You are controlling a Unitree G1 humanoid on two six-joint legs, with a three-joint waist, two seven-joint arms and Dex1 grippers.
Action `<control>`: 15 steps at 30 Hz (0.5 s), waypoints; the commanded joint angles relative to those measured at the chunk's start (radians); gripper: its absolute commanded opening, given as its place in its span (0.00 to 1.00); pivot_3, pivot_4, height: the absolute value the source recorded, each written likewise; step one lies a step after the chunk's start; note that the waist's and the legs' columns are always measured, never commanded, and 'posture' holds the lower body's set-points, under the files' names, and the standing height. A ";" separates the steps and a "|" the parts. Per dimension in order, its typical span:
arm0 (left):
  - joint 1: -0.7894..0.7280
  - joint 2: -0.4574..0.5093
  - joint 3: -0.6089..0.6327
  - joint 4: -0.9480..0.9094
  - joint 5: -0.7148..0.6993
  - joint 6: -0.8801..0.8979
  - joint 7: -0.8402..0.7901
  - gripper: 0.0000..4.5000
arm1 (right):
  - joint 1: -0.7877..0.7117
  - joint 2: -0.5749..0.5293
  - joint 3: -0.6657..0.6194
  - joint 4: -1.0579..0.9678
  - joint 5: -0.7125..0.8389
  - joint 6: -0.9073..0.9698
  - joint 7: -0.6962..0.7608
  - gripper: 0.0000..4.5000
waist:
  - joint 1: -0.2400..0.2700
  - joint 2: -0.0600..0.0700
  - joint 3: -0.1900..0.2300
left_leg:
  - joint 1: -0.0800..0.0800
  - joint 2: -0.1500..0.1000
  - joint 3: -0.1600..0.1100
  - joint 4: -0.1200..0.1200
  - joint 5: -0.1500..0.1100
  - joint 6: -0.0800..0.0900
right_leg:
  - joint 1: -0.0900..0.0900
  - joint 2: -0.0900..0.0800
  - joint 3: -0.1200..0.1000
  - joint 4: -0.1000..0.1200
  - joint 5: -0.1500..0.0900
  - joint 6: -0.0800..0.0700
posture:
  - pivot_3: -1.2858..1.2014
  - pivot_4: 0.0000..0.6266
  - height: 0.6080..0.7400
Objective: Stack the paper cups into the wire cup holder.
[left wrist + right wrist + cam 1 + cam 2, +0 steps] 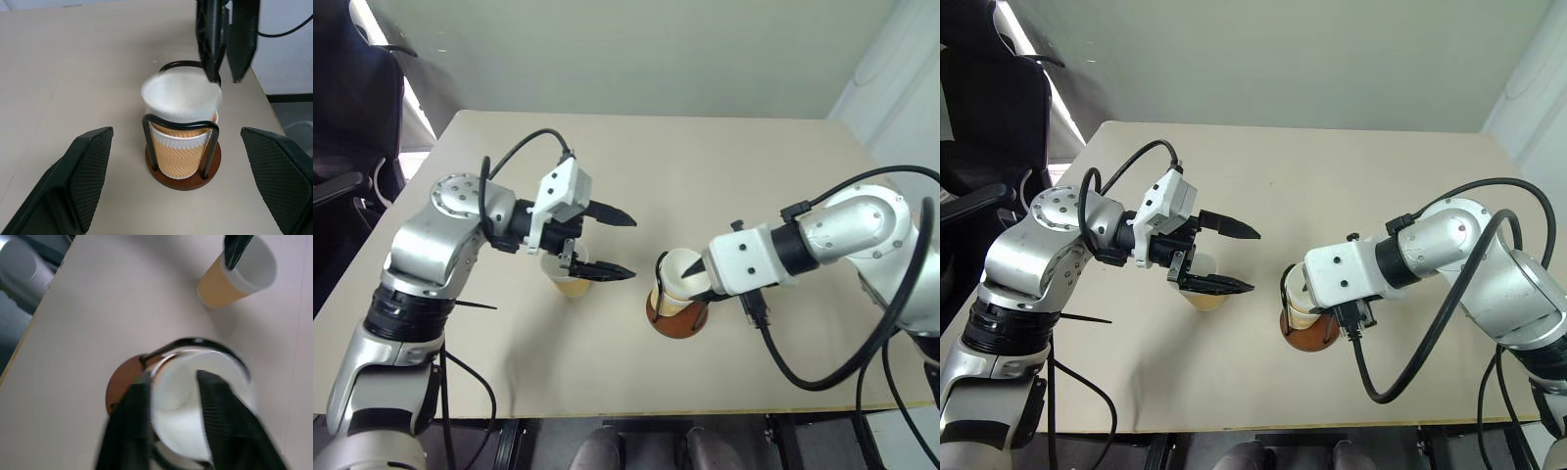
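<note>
Sitting near the table's [724, 157] front edge, the wire cup holder [183, 178] has a round reddish-brown base and two black wire loops. One ribbed tan paper cup [178, 156] with a white rim is seated in it; a second cup [180, 100] is above it, blurred. Right gripper [171, 396] straddles that cup's wall, fingers apart, grip unclear. Left gripper [610, 243] wide open, empty, above the third cup [239, 279] standing upright left of the holder.

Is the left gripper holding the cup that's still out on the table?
No. The left gripper hangs open above the loose paper cup, its fingers spread wide and closed on nothing.
</note>
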 commanded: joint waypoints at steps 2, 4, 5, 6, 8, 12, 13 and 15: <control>-0.012 0.011 0.025 -0.030 -0.013 0.002 -0.001 1.00 | -0.039 0.017 -0.013 0.007 -0.002 0.013 -0.013 0.66 | 0.000 0.000 0.000 | 0.000 0.000 0.000 0.000 0.000 0.000 | 0.000 0.000 0.000 0.000 0.000 0.000 | 0.52 0.24 1.00; -0.013 0.011 0.024 -0.029 -0.012 0.003 -0.001 1.00 | -0.038 0.016 -0.017 0.006 0.003 0.015 -0.012 0.66 | 0.001 0.000 0.000 | 0.000 0.000 0.000 0.000 0.000 0.000 | 0.000 0.000 0.000 0.000 0.000 0.000 | 0.52 0.24 1.00; -0.014 0.010 0.024 -0.029 -0.012 0.004 -0.001 1.00 | -0.036 0.013 -0.019 0.004 0.003 0.013 -0.011 0.66 | 0.001 0.000 0.000 | 0.000 0.000 0.000 0.000 0.000 0.000 | 0.000 0.000 0.000 0.000 0.000 0.000 | 0.52 0.24 1.00; -0.013 0.011 0.025 -0.030 -0.013 0.004 -0.001 1.00 | -0.033 0.010 -0.019 0.001 0.002 0.011 -0.010 0.66 | 0.000 0.000 0.000 | 0.000 0.000 0.000 0.000 0.000 0.000 | 0.000 0.000 0.000 0.000 0.000 0.000 | 0.52 0.24 1.00; -0.012 0.012 0.026 -0.033 -0.014 0.006 -0.002 1.00 | -0.022 -0.001 -0.019 -0.007 0.000 0.004 -0.004 0.66 | 0.000 0.000 0.000 | 0.000 0.000 0.000 0.000 0.000 0.000 | 0.000 0.000 0.000 0.000 0.000 0.000 | 0.52 0.24 1.00; -0.013 0.015 0.027 -0.034 -0.013 0.007 -0.003 1.00 | 0.008 -0.027 -0.005 -0.013 -0.029 -0.037 0.002 0.66 | 0.001 0.000 0.000 | 0.000 0.000 0.000 0.000 0.000 0.000 | 0.000 0.000 0.000 0.000 0.000 0.000 | 0.52 0.24 1.00; -0.012 0.016 0.027 -0.034 -0.013 0.007 -0.003 1.00 | 0.015 -0.031 0.001 -0.012 -0.041 -0.050 0.001 0.66 | 0.000 0.000 0.000 | 0.000 0.000 0.000 0.000 0.000 0.000 | 0.000 0.000 0.000 0.000 0.000 0.000 | 0.52 0.24 1.00; -0.011 0.018 0.026 -0.035 -0.012 0.007 -0.003 1.00 | 0.025 -0.033 0.014 -0.005 -0.064 -0.073 -0.002 0.66 | 0.000 0.000 0.000 | 0.000 0.000 0.000 0.000 0.000 0.000 | 0.000 0.000 0.000 0.000 0.000 0.000 | 0.52 0.24 1.00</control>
